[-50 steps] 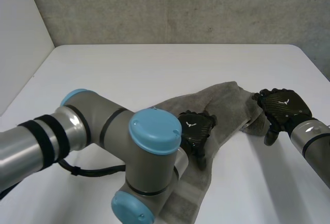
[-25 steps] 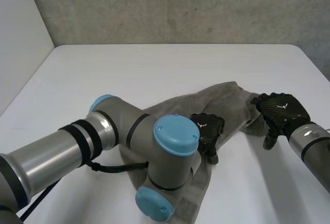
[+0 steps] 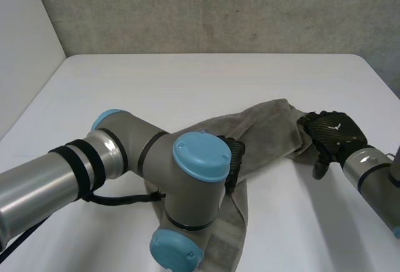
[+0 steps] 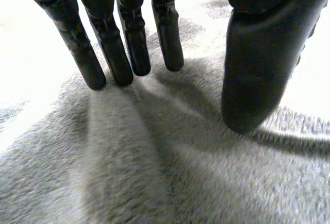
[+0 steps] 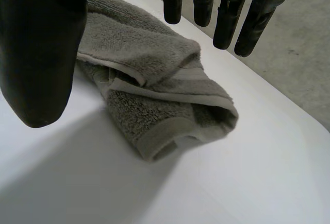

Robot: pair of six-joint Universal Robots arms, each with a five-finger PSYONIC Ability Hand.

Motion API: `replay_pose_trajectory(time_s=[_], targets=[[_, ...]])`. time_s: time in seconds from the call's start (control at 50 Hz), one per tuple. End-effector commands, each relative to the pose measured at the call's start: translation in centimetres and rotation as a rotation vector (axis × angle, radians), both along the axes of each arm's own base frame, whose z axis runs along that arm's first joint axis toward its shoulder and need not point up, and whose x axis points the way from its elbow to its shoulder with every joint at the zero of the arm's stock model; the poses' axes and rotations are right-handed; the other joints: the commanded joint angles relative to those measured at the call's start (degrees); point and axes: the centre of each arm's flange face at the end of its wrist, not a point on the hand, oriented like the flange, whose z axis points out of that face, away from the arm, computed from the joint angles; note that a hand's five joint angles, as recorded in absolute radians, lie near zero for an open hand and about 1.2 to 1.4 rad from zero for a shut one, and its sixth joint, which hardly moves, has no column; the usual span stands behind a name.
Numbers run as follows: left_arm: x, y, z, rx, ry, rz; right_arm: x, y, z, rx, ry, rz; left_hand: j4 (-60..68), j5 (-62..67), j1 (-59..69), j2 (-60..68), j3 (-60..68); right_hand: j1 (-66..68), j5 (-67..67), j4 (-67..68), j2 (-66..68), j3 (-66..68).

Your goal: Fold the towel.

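Note:
A grey towel (image 3: pixel 270 127) lies crumpled in a long strip across the white table (image 3: pixel 187 84). My left hand (image 3: pixel 233 157) rests on the towel's middle, half hidden behind my own left arm (image 3: pixel 187 178). In the left wrist view its fingers (image 4: pixel 129 38) reach down to the towel's pile (image 4: pixel 154 172), fairly straight, with the thumb apart and no cloth pinched. My right hand (image 3: pixel 330 132) hovers at the towel's right end. In the right wrist view its fingers (image 5: pixel 227 13) and thumb are spread above the bunched, folded-over end (image 5: pixel 154 95), holding nothing.
My left arm's big elbow joint covers the towel's near part and its lower end (image 3: pixel 228 241) runs toward the table's front edge. Bare white table lies behind and to the right of the towel. A grey wall (image 3: pixel 219 9) stands at the back.
My left hand has drawn back leftwards along the towel, its fingers bending somewhat, and the left elbow swung. My right hand has edged left, closer over the towel's end.

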Motion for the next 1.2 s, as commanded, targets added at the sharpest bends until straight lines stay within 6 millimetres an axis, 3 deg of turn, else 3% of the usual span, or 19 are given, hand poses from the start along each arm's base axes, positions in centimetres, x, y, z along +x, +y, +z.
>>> replay_pose_trajectory(time_s=[0.02, 0.1, 0.2, 0.26, 0.3, 0.32, 0.36, 0.56, 0.86, 1.2], targets=[[0.7, -0.2, -0.6, -0.003, -0.040, 0.008, 1.2, -1.1, -1.6, 0.032, -0.014, 0.027, 10.5, 10.6, 10.4, 10.1, 10.8, -3.0, -3.2, -4.7, -3.6, -3.7], [1.3, -1.3, -0.3, -0.008, -0.047, 0.035, 1.9, -1.2, -1.9, 0.042, -0.033, 0.041, 22.3, 22.4, 22.1, 21.9, 22.6, -3.0, -3.2, -4.7, -3.6, -3.7], [1.7, -2.3, 0.8, -0.023, -0.026, 0.056, 3.2, -1.1, -2.3, 0.058, -0.073, 0.061, 23.0, 23.1, 22.8, 22.6, 23.3, -3.0, -3.2, -4.7, -3.6, -3.7], [1.9, -2.7, 1.1, -0.028, -0.021, 0.066, 3.5, -1.2, -2.4, 0.053, -0.074, 0.073, 16.9, 17.0, 16.8, 16.5, 17.2, -3.0, -3.2, -4.7, -3.6, -3.7], [1.8, -2.6, 1.7, -0.031, -0.005, 0.067, 3.9, -1.5, -2.7, 0.030, -0.076, 0.087, 1.5, 1.6, 1.4, 1.1, 1.8, -2.4, -2.6, -4.1, -3.0, -3.1], [1.8, -2.6, 1.7, -0.031, -0.005, 0.067, 3.9, -1.5, -2.7, 0.030, -0.076, 0.087, 1.4, 1.5, 1.3, 1.1, 1.7, -2.4, -2.6, -4.1, -3.0, -3.1], [1.8, -2.5, 2.4, -0.038, 0.013, 0.066, 4.1, -1.8, -3.1, 0.015, -0.079, 0.094, -17.0, -16.9, -17.1, -17.4, -16.7, 0.4, 0.2, -1.2, -0.2, -0.3], [0.9, -0.8, 3.9, -0.021, 0.090, 0.040, 4.5, -1.3, -3.7, 0.036, -0.084, 0.136, -22.3, -22.2, -22.4, -22.7, -22.0, 0.8, 0.6, -0.9, 0.2, 0.1], [-2.3, 0.7, 1.5, 0.014, 0.135, -0.013, 3.7, -1.3, -2.2, 0.004, -0.084, 0.103, -20.9, -20.8, -21.1, -21.3, -20.6, 0.6, 0.4, -1.1, 0.0, -0.1], [-3.3, 1.5, -1.4, 0.033, 0.097, -0.035, 2.3, -2.4, -1.4, -0.022, -0.088, 0.057, -14.5, -14.5, -14.7, -14.9, -14.2, 0.1, -0.1, -1.6, -0.5, -0.6]])
